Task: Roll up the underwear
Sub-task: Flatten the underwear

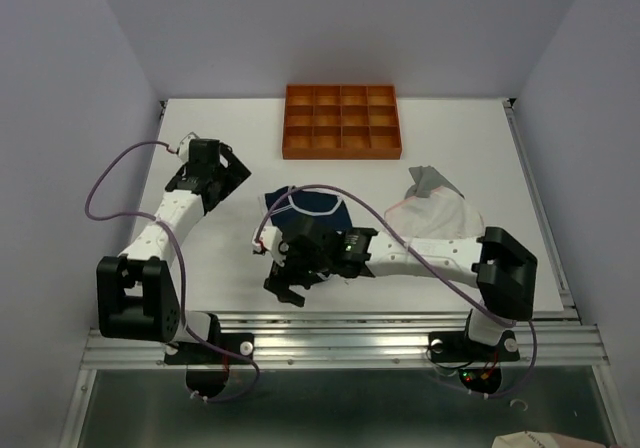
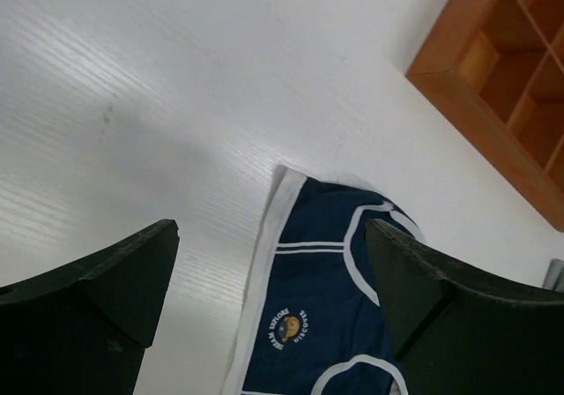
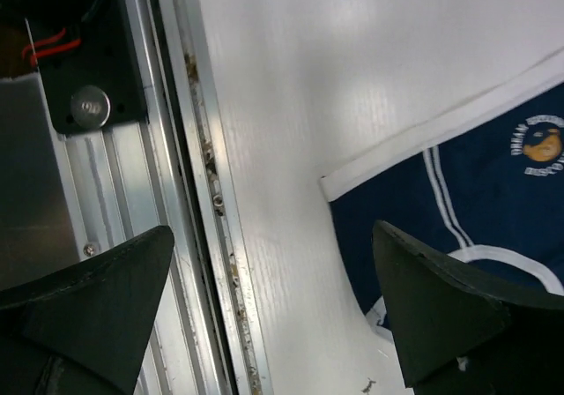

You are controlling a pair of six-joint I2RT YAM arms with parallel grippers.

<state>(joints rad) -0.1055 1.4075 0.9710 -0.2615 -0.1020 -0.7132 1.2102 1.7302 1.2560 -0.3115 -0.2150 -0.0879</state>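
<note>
Hovering over the table (image 1: pixel 450 138), both my grippers are spread wide and empty. Navy underwear (image 1: pixel 316 203) lies mid-table, its long side running front to back. My right gripper (image 1: pixel 288 286) hangs just at its near-edge side, closer than my left gripper (image 1: pixel 235 173), which is off toward the left edge. Only the wrist views show its white waistband (image 2: pixel 264 263) and round emblem (image 2: pixel 286 329). Only the top view shows other underwear (image 1: pixel 440 208) heaped toward the right edge.

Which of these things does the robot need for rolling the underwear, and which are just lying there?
For the job:
- navy blue cloth underwear with white trim
- thin pale pink-white cloth underwear
- plain grey cloth underwear

Just lying about:
- orange tray with square compartments, at the far edge of the table
</note>
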